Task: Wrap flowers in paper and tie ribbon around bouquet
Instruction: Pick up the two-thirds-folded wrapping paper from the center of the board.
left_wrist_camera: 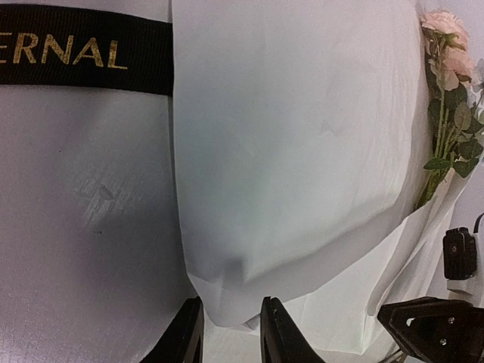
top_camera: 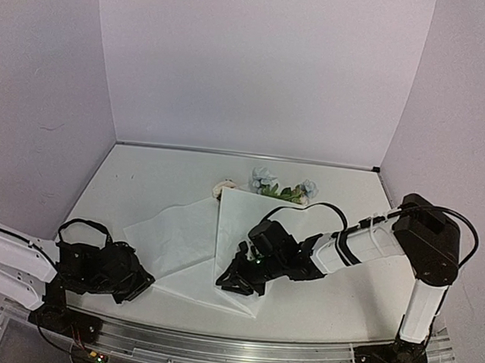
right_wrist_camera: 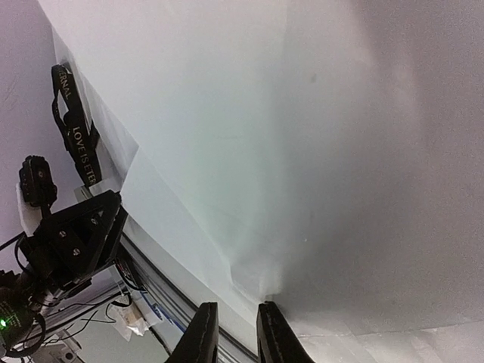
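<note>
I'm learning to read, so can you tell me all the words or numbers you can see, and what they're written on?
"ERNAL": gold letters on the black ribbon, in the left wrist view; the picture's edge cuts off the start of the word.
"LOVE IS ETE": small letters on the same ribbon, in the right wrist view; what follows is too small to read.
There is no other writing that can be read.

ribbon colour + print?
The ribbon is black with gold capital lettering. It shows best in the left wrist view.

White table (top_camera: 166, 179), lilac walls (top_camera: 261, 64), near-edge metal rail (top_camera: 211, 345)
</note>
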`<state>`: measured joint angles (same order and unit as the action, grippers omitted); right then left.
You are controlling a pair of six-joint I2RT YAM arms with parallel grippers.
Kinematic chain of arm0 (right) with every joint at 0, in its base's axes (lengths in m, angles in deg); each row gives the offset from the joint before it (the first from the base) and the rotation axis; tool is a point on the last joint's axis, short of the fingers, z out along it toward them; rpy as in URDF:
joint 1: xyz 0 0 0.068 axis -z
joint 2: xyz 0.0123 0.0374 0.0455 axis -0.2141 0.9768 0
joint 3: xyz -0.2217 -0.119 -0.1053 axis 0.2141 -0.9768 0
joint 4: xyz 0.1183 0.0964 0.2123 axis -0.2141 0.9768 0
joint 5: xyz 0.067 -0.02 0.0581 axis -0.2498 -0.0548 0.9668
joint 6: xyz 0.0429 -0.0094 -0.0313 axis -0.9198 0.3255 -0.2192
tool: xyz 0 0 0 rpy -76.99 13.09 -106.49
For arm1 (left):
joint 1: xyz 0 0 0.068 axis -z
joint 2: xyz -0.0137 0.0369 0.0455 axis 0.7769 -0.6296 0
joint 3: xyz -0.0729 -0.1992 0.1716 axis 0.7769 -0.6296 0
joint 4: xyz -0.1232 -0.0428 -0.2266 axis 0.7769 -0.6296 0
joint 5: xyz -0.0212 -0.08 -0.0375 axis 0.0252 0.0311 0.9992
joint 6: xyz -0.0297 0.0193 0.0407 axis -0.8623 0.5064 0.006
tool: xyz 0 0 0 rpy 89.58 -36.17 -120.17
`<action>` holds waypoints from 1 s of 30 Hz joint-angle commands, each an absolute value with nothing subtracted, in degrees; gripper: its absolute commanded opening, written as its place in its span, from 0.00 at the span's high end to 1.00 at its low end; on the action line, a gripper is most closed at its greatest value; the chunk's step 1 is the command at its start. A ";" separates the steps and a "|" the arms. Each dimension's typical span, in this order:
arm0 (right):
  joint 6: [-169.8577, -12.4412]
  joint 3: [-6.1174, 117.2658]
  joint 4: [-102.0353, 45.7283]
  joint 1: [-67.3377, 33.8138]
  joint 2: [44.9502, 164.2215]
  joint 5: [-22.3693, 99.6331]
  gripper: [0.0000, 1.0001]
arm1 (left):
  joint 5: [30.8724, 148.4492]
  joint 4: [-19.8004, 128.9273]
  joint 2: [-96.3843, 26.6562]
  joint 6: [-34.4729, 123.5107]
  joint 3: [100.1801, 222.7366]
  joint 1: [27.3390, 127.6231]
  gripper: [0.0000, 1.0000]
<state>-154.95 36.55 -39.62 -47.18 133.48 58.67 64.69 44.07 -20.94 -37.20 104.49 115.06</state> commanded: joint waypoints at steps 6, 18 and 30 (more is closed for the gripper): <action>-157.71 39.50 -41.63 -47.93 136.98 57.74 0.81 | 63.00 47.37 -23.94 -35.83 105.74 114.52 0.90; -160.80 40.05 -42.45 -48.38 139.15 56.78 0.84 | 59.94 43.03 -19.59 -25.30 110.89 114.62 1.00; -162.02 39.07 -42.33 -48.54 141.24 54.65 0.85 | 63.28 48.72 -15.37 -5.06 117.03 115.45 1.00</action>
<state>-161.58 38.88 -43.76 -48.16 139.28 57.55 61.81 44.27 -15.92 -15.03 113.45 115.03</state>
